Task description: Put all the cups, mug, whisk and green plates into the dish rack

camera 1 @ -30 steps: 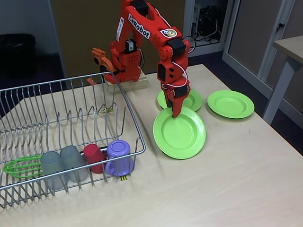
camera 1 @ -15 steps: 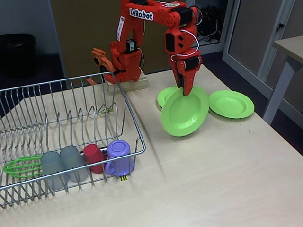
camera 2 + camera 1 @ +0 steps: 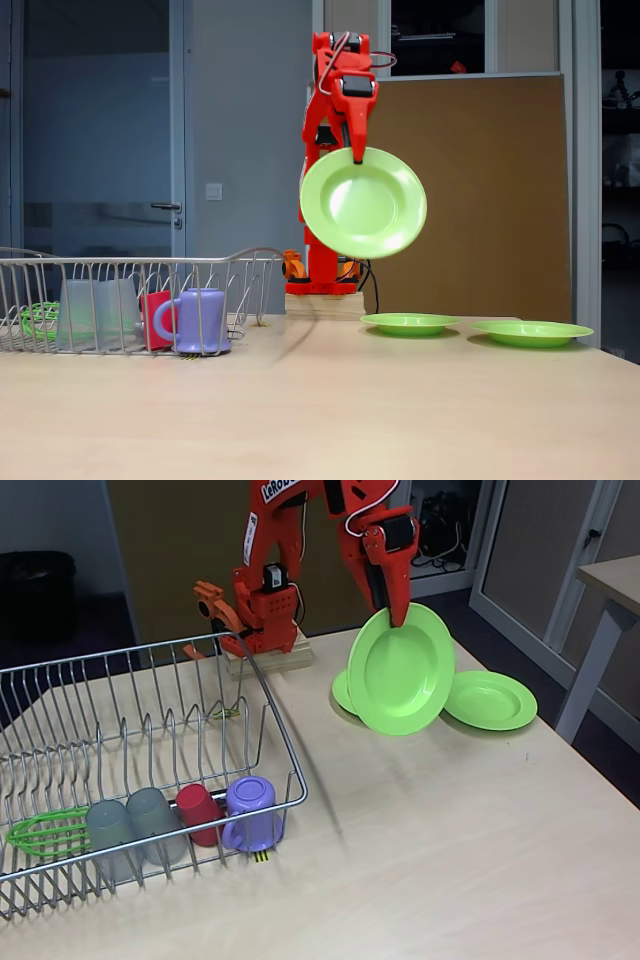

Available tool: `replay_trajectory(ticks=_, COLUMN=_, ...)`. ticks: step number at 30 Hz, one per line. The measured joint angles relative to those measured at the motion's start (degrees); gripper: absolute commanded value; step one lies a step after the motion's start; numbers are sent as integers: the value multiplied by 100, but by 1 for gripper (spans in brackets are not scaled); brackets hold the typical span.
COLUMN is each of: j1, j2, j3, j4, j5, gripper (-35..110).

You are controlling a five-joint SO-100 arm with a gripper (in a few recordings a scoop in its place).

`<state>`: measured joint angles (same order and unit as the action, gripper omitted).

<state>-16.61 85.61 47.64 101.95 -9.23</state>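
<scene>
My orange gripper (image 3: 397,615) (image 3: 356,153) is shut on the top rim of a green plate (image 3: 402,670) (image 3: 362,204), which hangs upright, high above the table. Two more green plates lie flat on the table: one (image 3: 490,700) (image 3: 531,331) to the right, one (image 3: 341,691) (image 3: 410,322) partly hidden behind the held plate. In the dish rack (image 3: 150,695) (image 3: 240,262) on the left stand two grey cups (image 3: 110,830) (image 3: 153,817) (image 3: 95,310), a red cup (image 3: 198,810) (image 3: 155,318), the lilac mug (image 3: 250,813) (image 3: 200,320) and the green whisk (image 3: 45,832) (image 3: 38,318).
The arm's base (image 3: 262,610) (image 3: 322,285) stands on a wooden block behind the rack. The light wooden table (image 3: 450,860) is bare at the front and right. Another table's leg (image 3: 585,670) stands at the far right.
The gripper has lifted the plate from touching the table to high in the air, swinging it up and slightly right. The plate now hangs more upright.
</scene>
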Motion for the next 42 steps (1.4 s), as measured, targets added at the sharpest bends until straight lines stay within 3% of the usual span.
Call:
replay_trajectory(ticks=7, j1=1169, j2=1081, j3=791, j4=-633, j5=-281, gripper=0)
replay_trajectory(ticks=25, j1=5150, j2=2048, j3=2997, j4=-1107, j5=870, gripper=0)
replay_trajectory(ticks=42, j1=6021, j2=1248, j3=3349, j4=-1696, j5=659, gripper=0)
